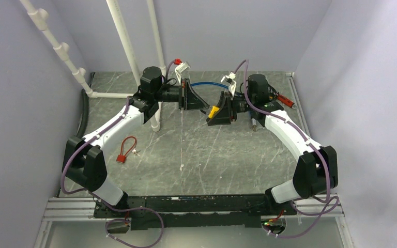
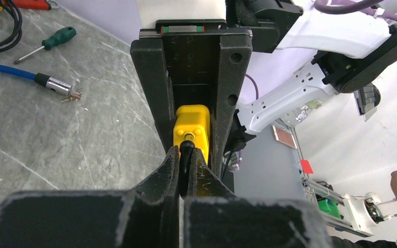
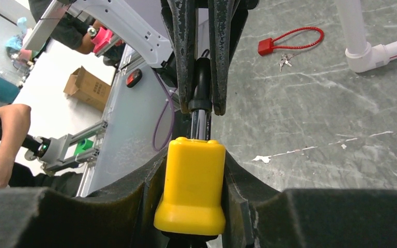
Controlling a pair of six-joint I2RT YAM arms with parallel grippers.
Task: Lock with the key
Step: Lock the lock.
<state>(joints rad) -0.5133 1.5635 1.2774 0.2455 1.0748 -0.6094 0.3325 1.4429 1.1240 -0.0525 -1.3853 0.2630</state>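
Note:
A yellow padlock (image 1: 213, 111) is held in the air above the middle of the table. My right gripper (image 1: 218, 114) is shut on it; in the right wrist view the lock (image 3: 195, 186) sits between the pads, with the gripper (image 3: 195, 161) closed around its body. My left gripper (image 1: 202, 106) faces it and is shut on the black head of the key (image 2: 187, 160). The key's metal shaft (image 3: 200, 124) runs into the end of the lock (image 2: 191, 129). The left gripper (image 2: 187, 151) nearly touches the lock. It also shows in the right wrist view (image 3: 202, 107).
A red cable lock (image 1: 125, 150) with small keys lies on the table at the left. White pipes (image 1: 129, 51) stand at the back left. A blue cable (image 2: 5, 70) with keys at its end and a green screwdriver (image 2: 51, 42) lie at the back.

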